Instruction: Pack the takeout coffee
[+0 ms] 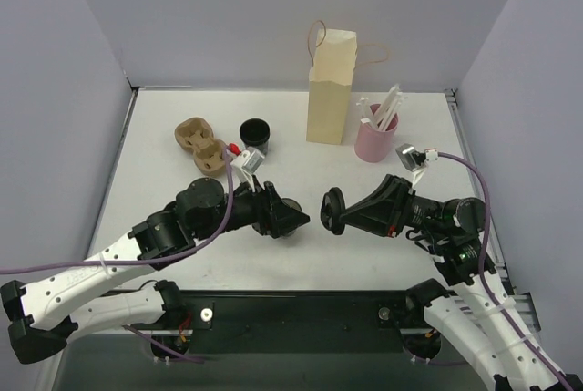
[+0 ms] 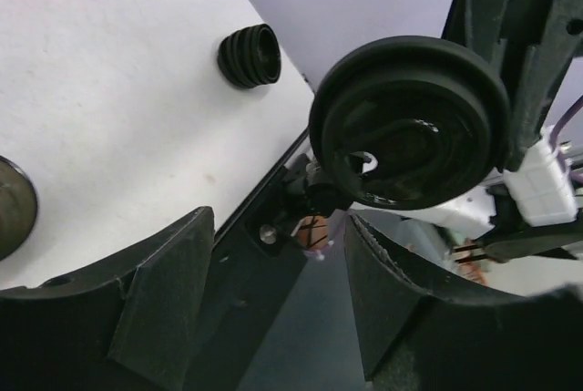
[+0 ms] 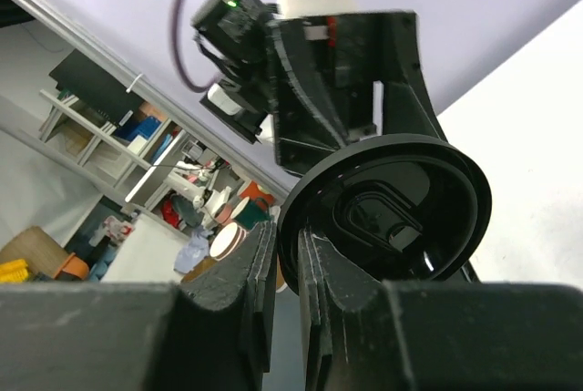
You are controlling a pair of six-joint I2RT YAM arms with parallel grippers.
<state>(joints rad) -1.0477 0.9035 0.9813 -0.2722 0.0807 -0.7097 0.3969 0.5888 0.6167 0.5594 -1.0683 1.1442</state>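
My right gripper [image 1: 344,212] is shut on the rim of a black coffee lid [image 1: 332,211] and holds it on edge above the table's front middle. In the right wrist view the lid [image 3: 392,213] stands pinched between my fingers [image 3: 260,272]. My left gripper [image 1: 299,218] is open and empty, facing the lid from the left with a small gap. In the left wrist view the lid [image 2: 410,122] sits just beyond my open jaws. A black cup [image 1: 255,131] stands upright at the back, left of the tan paper bag [image 1: 330,90].
A brown pulp cup carrier [image 1: 200,143] lies at the back left. A pink cup [image 1: 375,140] holding white stirrers stands right of the bag. A black ribbed round object [image 2: 250,56] rests near the table edge in the left wrist view.
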